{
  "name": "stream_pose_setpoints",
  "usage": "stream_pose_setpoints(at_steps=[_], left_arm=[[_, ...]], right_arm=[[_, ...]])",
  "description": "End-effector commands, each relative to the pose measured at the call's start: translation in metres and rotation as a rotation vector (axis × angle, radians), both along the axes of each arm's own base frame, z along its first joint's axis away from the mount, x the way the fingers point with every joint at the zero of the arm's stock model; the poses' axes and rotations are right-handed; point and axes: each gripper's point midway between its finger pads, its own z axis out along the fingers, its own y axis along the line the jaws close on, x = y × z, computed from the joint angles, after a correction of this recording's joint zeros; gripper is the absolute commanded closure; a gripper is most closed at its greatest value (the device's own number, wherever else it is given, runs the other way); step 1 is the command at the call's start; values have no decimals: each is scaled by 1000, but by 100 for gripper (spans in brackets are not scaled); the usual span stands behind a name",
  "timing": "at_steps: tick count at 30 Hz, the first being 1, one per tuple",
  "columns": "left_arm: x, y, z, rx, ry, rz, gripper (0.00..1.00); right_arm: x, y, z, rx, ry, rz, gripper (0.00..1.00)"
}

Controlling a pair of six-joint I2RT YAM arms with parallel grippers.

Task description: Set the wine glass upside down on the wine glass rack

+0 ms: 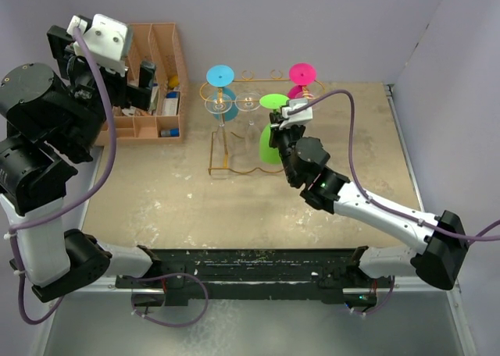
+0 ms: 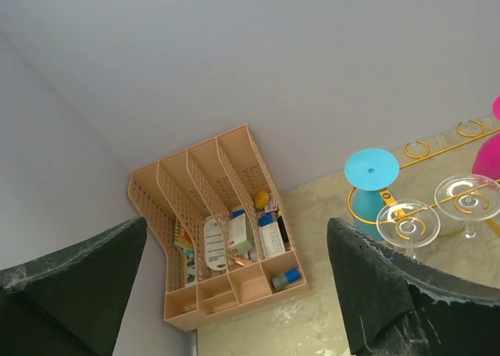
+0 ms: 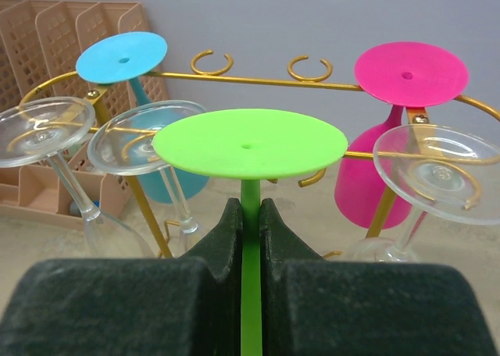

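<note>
My right gripper (image 3: 250, 209) is shut on the stem of a green wine glass (image 3: 248, 143), held upside down with its round foot on top. In the top view the green wine glass (image 1: 274, 101) sits at the near right side of the golden wire wine glass rack (image 1: 225, 170), with the right gripper (image 1: 280, 129) just below its foot. The foot is at about the height of the rack's top rail (image 3: 258, 78); I cannot tell whether they touch. My left gripper (image 1: 141, 87) is raised at the far left, open and empty (image 2: 234, 309).
On the rack hang a blue glass (image 1: 220, 76), a pink glass (image 1: 301, 72) and clear glasses (image 3: 43, 129) (image 3: 144, 137) (image 3: 437, 161), close on both sides of the green one. A peach slotted organizer (image 1: 181, 75) with small items stands left of the rack.
</note>
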Motion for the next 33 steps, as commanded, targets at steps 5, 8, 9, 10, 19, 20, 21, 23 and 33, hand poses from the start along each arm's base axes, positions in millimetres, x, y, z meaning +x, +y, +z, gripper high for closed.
stream_pose_setpoints(at_steps=[5,8,9,10,19,20,21,23,33], left_arm=[[3,4,-4,-10,7,32,1],[3,4,-5,-7,11,29,1],[3,4,-6,-6,12,31,1],[3,4,-7,-3,14,32,1],[6,0,-13,11,34,21,1],[6,1,-13,10,33,23,1],[6,1,-13,10,34,24,1],[6,1,-14,11,36,23,1],[6,0,-16,16,42,13,1]], right_arm=[[8,-2,22,74,-31,-3,100],[7,-4,19,78,-25,-4,100],[6,-5,19,83,-26,-7,100],[7,-6,18,81,-25,-9,100],[15,-7,11,81,-15,-30,100],[17,-7,10,78,-13,-36,100],[18,-8,9,73,-10,-42,100],[20,-8,7,67,-5,-48,100],[24,-7,0,64,7,-58,100]])
